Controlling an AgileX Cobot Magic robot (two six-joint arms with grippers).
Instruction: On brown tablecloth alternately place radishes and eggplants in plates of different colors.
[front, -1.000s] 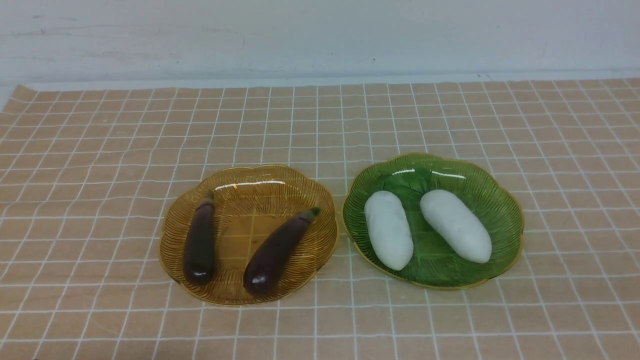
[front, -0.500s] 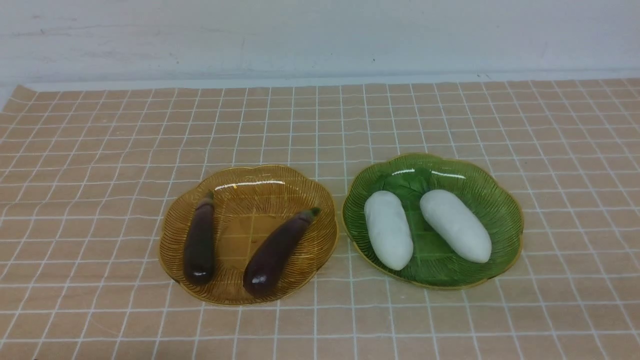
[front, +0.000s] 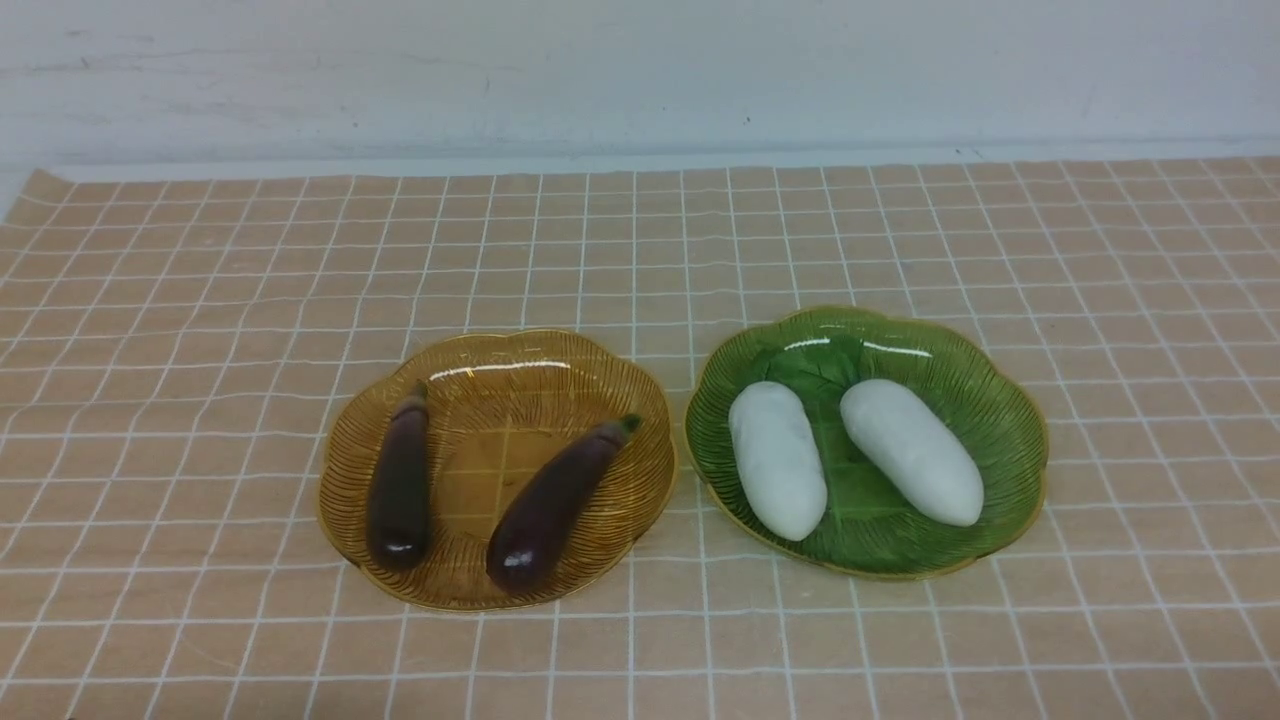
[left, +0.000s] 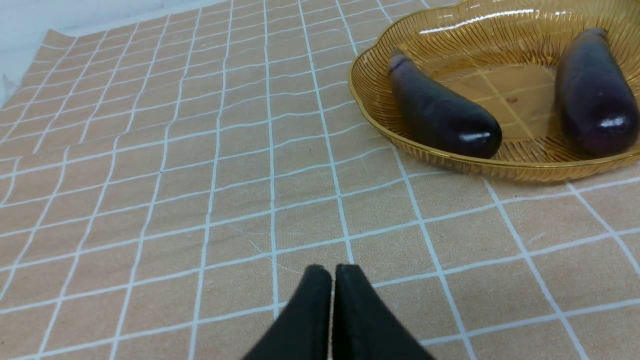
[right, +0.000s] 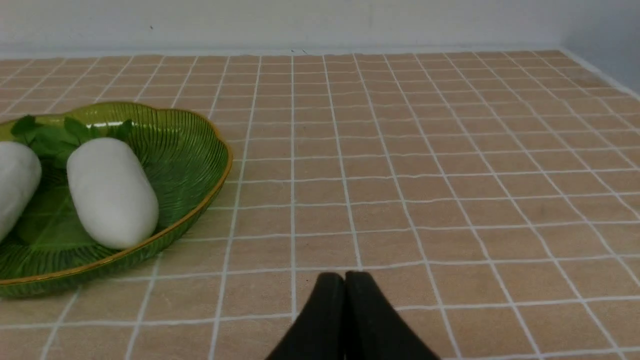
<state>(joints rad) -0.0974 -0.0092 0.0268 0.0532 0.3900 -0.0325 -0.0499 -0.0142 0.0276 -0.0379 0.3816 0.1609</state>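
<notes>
Two dark purple eggplants (front: 400, 487) (front: 556, 503) lie in the amber plate (front: 500, 350) on the brown tablecloth (front: 640, 250). Beside it, to the right, the green plate (front: 1010, 420) holds two white radishes (front: 777, 460) (front: 911, 451). Neither arm shows in the front view. In the left wrist view my left gripper (left: 332, 270) is shut and empty, over bare cloth short of the amber plate (left: 380, 115) and an eggplant (left: 440, 112). In the right wrist view my right gripper (right: 344, 276) is shut and empty, off to the side of the green plate (right: 200, 145) and a radish (right: 111, 192).
A pale wall (front: 640, 70) runs along the far edge of the cloth. The cloth's left edge and corner (front: 40, 185) show at the far left. Cloth stretches to both sides of the plates and in front of them.
</notes>
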